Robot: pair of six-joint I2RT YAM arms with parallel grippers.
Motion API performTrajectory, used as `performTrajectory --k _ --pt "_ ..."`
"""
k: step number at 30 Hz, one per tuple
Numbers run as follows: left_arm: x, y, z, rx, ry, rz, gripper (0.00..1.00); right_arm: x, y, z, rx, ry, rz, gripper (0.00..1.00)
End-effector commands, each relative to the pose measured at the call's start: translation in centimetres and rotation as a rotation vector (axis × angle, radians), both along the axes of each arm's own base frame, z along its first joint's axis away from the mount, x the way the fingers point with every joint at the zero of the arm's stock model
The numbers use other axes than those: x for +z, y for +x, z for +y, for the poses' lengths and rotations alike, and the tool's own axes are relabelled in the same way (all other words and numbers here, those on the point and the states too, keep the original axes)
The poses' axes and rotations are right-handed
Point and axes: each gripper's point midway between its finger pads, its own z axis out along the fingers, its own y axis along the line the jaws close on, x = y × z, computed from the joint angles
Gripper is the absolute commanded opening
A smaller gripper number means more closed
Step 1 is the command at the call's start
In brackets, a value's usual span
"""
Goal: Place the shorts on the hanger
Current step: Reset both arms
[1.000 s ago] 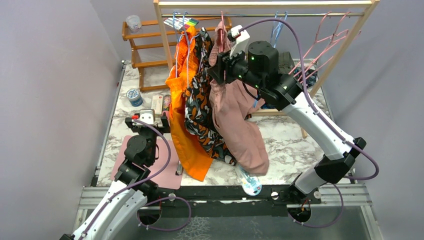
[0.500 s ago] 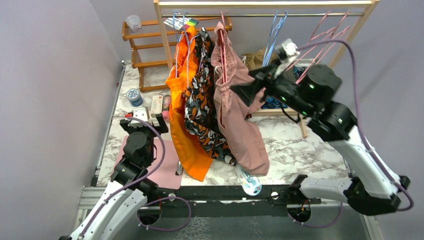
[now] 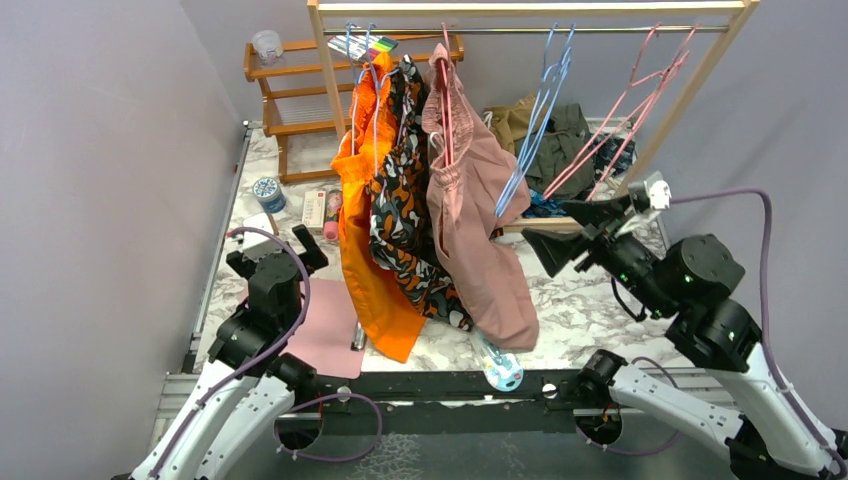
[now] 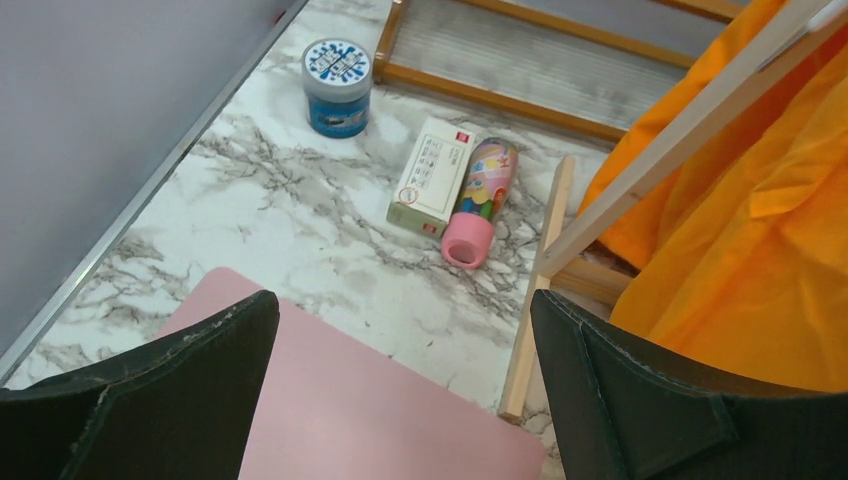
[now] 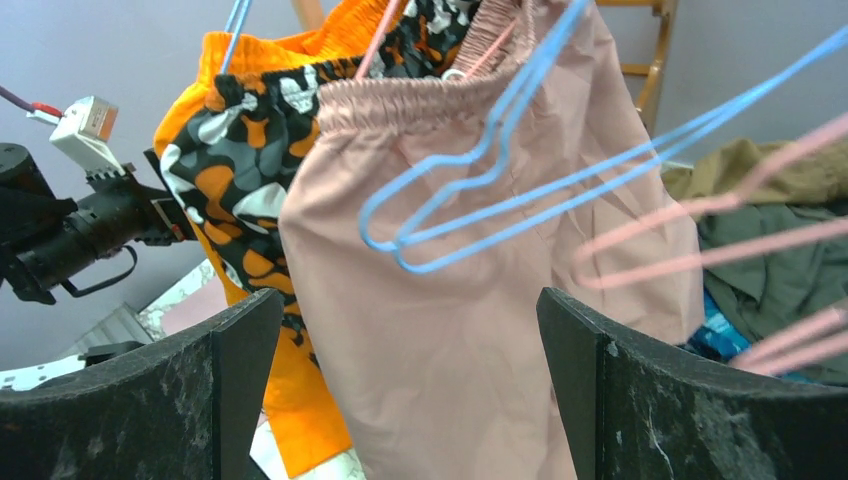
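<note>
The dusty-pink shorts (image 3: 482,235) hang from the rail on the pink wire hanger (image 3: 446,95), its hook over the bar. In the right wrist view the shorts (image 5: 470,300) fill the middle, gathered waistband on top, and a bit of the pink hanger (image 5: 487,46) shows above it. My right gripper (image 3: 562,230) is open and empty, well to the right of the shorts and facing them (image 5: 405,400). My left gripper (image 3: 275,252) is open and empty over the pink mat, left of the rack (image 4: 400,400).
An orange garment (image 3: 368,230) and a camouflage garment (image 3: 405,210) hang left of the shorts. Light-blue hangers (image 3: 535,120) and spare pink hangers (image 3: 630,95) hang to the right. A pink mat (image 4: 330,400), blue tin (image 4: 337,85), box (image 4: 435,175), bottle (image 4: 480,200) and rack foot (image 4: 535,290) lie below.
My right arm has drawn back from the top of the shorts, down and to the right toward the near edge, with open jaws. My left gripper has shifted slightly left.
</note>
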Motion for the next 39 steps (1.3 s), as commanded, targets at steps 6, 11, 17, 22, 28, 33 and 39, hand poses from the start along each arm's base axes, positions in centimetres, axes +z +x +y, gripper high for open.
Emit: performTrajectory --k 6,11,17,22,28,33,39 --pt "-2.0 -0.3 0.6 0.102 -0.1 0.03 0.99 -5.7 -4.1 0.8 0.207 -0.045 -0.01 0.99" --pt "-3.2 0.5 0.0 0.123 -0.107 0.089 0.99 -9.6 -4.3 1.9 0.233 -0.015 0.14 1.0" --pt "-3.4 0.5 -0.8 0.093 -0.138 0.103 0.99 -12.3 -0.7 -1.1 -0.065 0.034 0.247 1.0" --pt "-3.3 0.5 -1.0 0.06 -0.125 0.099 0.99 -13.9 1.2 -3.7 -0.268 0.057 0.273 1.0" --pt "-3.3 0.8 -1.9 0.005 -0.114 0.098 0.99 -15.1 2.6 -6.4 -0.46 0.096 0.303 1.0" --pt "-3.3 0.9 -2.1 -0.006 -0.12 0.094 0.99 -14.4 2.9 -9.1 -0.605 0.153 0.293 1.0" --pt "-3.5 0.9 -2.2 -0.017 -0.112 0.103 0.99 -14.8 2.4 -8.9 -0.554 0.128 0.25 1.0"
